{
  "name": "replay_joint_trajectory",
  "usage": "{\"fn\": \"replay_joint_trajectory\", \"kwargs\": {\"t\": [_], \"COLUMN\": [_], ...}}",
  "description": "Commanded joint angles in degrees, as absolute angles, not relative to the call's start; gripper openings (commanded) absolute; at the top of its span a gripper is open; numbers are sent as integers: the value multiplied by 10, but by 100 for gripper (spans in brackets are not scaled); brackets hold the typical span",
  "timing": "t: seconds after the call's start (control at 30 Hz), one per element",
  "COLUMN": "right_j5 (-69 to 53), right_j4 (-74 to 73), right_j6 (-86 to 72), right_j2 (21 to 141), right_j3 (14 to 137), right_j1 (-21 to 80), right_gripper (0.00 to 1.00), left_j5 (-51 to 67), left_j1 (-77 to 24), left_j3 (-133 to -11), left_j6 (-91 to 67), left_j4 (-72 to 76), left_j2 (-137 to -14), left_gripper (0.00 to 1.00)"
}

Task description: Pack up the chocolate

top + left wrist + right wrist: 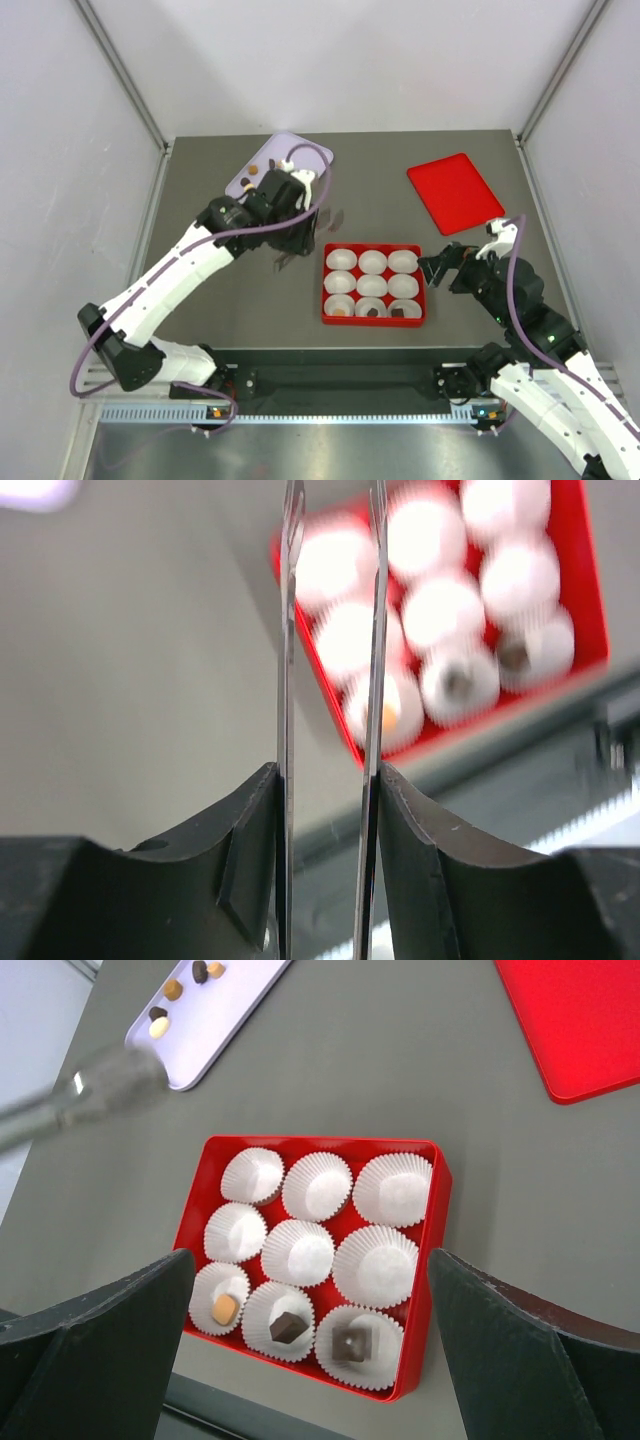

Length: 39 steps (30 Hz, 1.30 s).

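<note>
Three chocolate pieces sit in the front row of white cups in the red box [326,285]: a tan one [226,1308] and two dark ones [288,1326], [351,1341]. The other cups are empty. More chocolate [173,990] lies on the lavender tray [283,150] at the back left. My left gripper [327,775] is shut on thin metal tongs [290,630], left of the box. The tong blades stand apart with nothing between them. My right gripper [310,1255] hovers open at the box's right side [445,265], holding nothing.
A red lid [455,192] lies flat at the back right. The tongs [100,1085] show as a blurred metal bar between the lavender tray [215,1020] and the box [440,1250]. Grey walls close in the table on three sides.
</note>
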State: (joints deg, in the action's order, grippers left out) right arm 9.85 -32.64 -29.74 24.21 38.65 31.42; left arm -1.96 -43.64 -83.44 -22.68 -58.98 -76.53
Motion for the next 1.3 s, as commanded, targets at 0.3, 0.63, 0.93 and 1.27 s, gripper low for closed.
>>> {"fn": "replay_joint_trajectory", "kwargs": {"t": [0.3, 0.63, 0.93, 1.27], "right_j5": [94, 96, 107, 106], "right_j4": [-320, -311, -306, -301], "right_j6": [-289, -273, -262, -265], "right_j2": [242, 254, 266, 270], "right_j3": [404, 402, 405, 400], "right_j1": [309, 309, 309, 309], "right_gripper": [100, 100, 100, 100], "left_j5": [-113, -85, -62, -12], "left_j1": [-173, -89, -75, -75], "left_j3": [-859, -885, -883, -881], "left_j6": [-210, -170, -151, -131], "left_j4": [-463, -379, -366, -366], "left_j2": [-884, -997, -1052, -1055], "left_gripper": [48, 51, 51, 49]}}
